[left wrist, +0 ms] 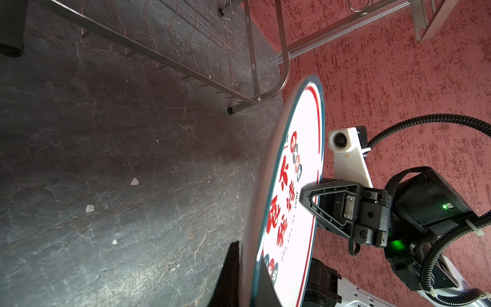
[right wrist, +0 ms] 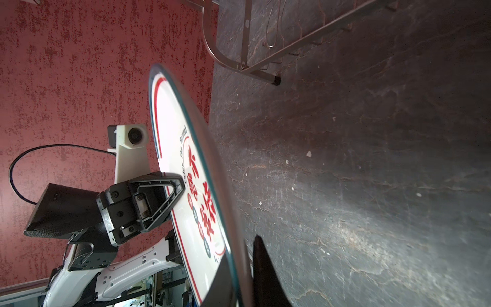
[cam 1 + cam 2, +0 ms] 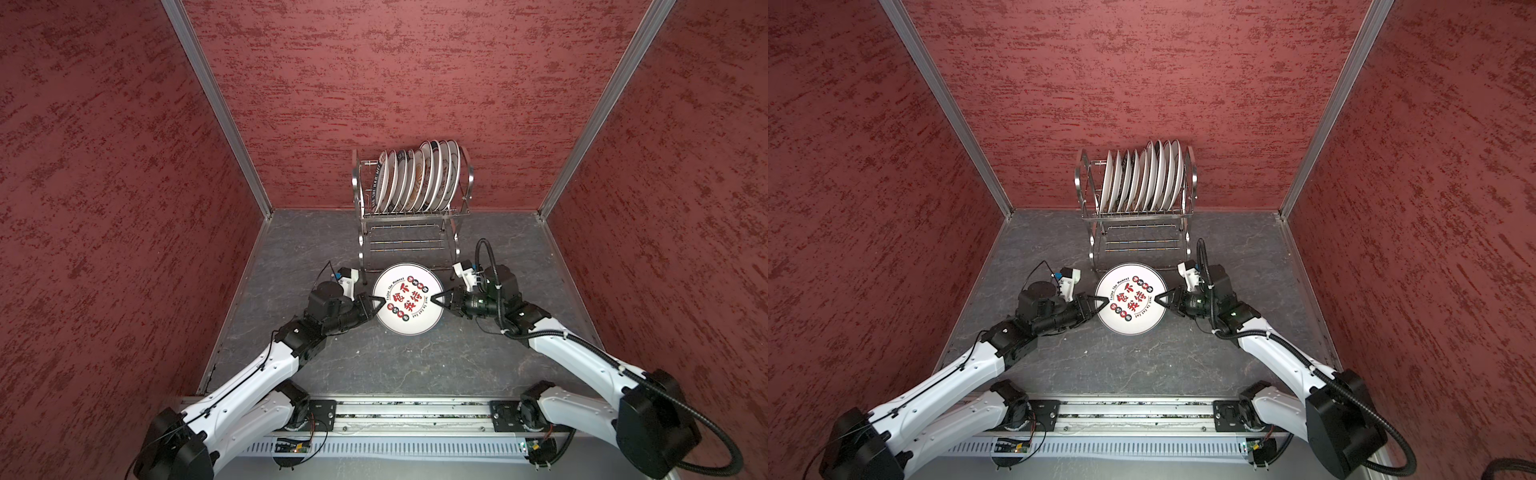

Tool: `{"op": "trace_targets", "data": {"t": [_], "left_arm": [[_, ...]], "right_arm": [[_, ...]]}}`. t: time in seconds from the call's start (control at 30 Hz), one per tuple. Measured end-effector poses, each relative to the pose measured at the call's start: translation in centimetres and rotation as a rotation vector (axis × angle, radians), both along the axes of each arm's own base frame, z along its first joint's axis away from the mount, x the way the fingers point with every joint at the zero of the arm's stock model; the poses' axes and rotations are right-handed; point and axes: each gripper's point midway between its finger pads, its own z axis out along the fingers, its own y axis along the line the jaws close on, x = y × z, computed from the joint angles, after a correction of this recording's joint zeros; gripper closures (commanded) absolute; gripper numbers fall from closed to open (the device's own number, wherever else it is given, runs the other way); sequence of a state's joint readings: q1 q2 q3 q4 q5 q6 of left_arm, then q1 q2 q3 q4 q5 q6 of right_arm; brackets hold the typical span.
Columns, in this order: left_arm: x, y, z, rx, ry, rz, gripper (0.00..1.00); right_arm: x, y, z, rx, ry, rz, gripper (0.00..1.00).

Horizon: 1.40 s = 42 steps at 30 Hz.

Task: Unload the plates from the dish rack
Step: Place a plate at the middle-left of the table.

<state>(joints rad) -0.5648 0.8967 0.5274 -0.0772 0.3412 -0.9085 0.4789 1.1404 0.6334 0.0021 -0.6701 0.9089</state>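
rack (image 3: pixel 470 178): steel wire, two tiers. It stood at the back of the worktop (image 3: pixel 374 365), near the red rear wall.
racked plates (image 3: pixel 415 178): stood on edge in a close row in the rack's upper tier; both top views showed this.
held plate (image 3: pixel 409 320): just in front of the rack, on the robot's side of its front legs. It was face up but tilted, its far edge raised, white with red and black characters and a thin teal rim line. In the wrist views it looked clear of the worktop.
left pincer (image 3: pixel 380 305): in front of the rack, toward the left arm's side. It was clamped on the held plate's rim, one finger on the printed face and one under it; the right wrist view (image 2: pixel 180 186) showed the same.
right pincer (image 3: pixel 434 300): in front of the rack, on the opposite rim of the held plate. Its jaws sat astride the rim with the upper finger over the print (image 1: pixel 308 196). I couldn't tell whether they were actually pinching.
arms: both reached in from the robot's end and met at the held plate, short of the rack.
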Motion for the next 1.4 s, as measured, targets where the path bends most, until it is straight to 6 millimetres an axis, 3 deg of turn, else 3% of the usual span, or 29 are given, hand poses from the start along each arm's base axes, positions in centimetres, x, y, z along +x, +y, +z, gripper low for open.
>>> {"op": "trace_targets", "data": {"t": [0.13,0.33,0.6,0.73,0.9,1.2,1.4], "left_arm": [[-0.1,0.4,-0.6,0.013,0.026,0.006,1.0],[-0.4,2.3,-1.4,0.038,0.076,0.044,1.0],[-0.8,6.8,-0.6,0.056,0.104,0.171,1.0],[-0.7,9.7,-0.3,0.07,0.115,0.264,1.0],[-0.1,13.2,-1.3,0.082,0.173,0.391,1.0],[2.2,18.7,-4.0,0.102,0.308,0.57,1.0],[3.5,21.6,-4.4,0.126,0.338,0.637,1.0]], "right_arm": [[0.1,0.2,0.2,0.009,-0.007,0.006,0.51],[0.4,0.1,1.2,-0.005,-0.045,0.009,0.33],[1.4,-1.7,4.1,-0.127,-0.128,-0.071,0.28],[1.4,-3.9,5.2,-0.232,-0.162,-0.145,0.23],[1.6,-7.4,6.4,-0.364,-0.199,-0.271,0.19],[2.0,-12.3,4.6,-0.534,-0.159,-0.444,0.18],[2.4,-14.5,3.0,-0.59,-0.122,-0.52,0.15]]}}
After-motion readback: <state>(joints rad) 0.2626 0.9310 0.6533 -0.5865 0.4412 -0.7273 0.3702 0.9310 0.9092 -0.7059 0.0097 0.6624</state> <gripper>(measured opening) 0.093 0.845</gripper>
